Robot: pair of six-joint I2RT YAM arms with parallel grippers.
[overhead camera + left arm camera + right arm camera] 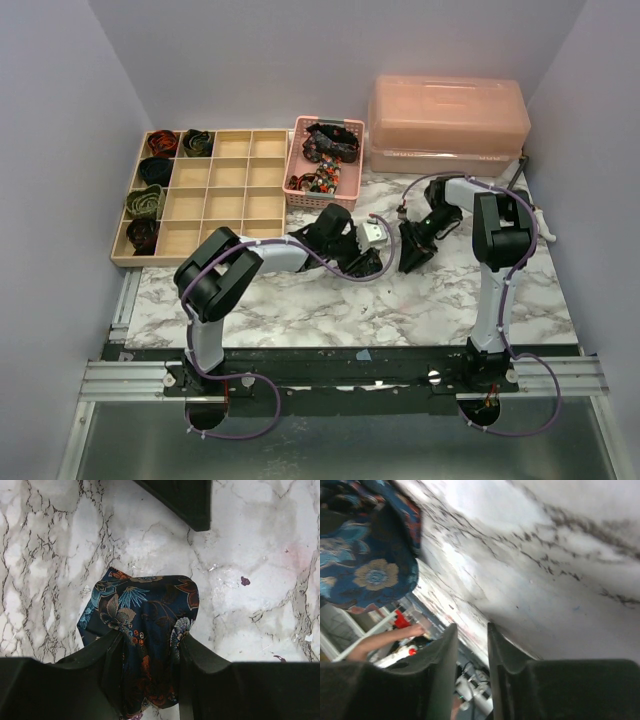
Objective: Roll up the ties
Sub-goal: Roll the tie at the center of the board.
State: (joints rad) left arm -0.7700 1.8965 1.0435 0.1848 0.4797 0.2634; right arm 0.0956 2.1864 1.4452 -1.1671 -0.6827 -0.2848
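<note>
Left gripper (151, 639): jaws clamped on navy floral tie (145, 605), which is bunched on the marble tabletop (260, 555). Right gripper (471, 629): jaws narrowly parted, empty, near the tie. Beyond: coiled ties (197, 143) in wooden divider tray (245, 205); pink basket (300, 190).

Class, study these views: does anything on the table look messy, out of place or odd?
The floral tie in the left hand is a loose bundle, not a neat coil; a dark speck stains the marble.
</note>
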